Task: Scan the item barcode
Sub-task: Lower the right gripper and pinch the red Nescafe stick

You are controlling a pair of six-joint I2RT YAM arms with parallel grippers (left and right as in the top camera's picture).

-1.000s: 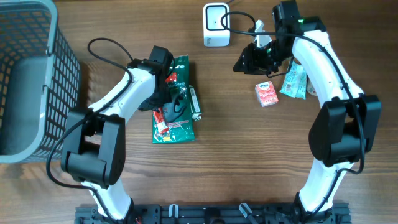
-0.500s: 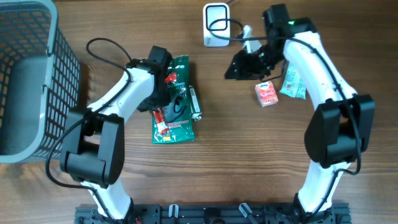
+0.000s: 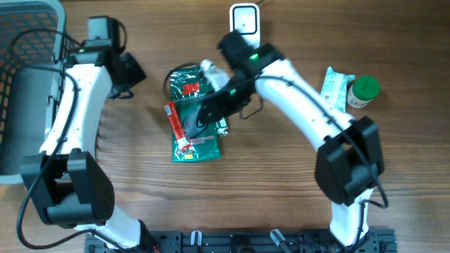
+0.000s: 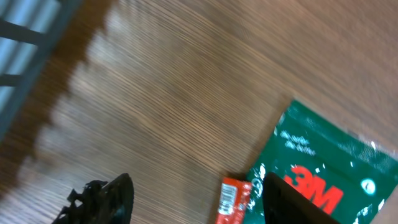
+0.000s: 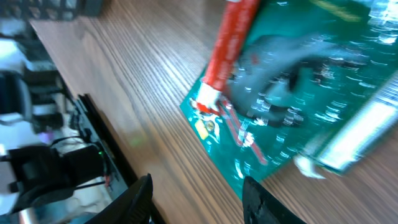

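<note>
A packet in green wrap lies mid-table, near the scanner (image 3: pixel 244 21). Right gripper (image 5: pixel 198 182) hovers over it, fingers apart and empty. Left gripper (image 4: pixel 196 180) stands by the basket (image 3: pixel 21 42), likewise apart. Recommended: take the packet by its edge, keeping the barcode uncovered.

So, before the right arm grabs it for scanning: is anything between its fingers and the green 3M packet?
Nothing visible. The open right fingers hang by a corner of the green 3M packet; the red tube lies farther along its edge.
</note>
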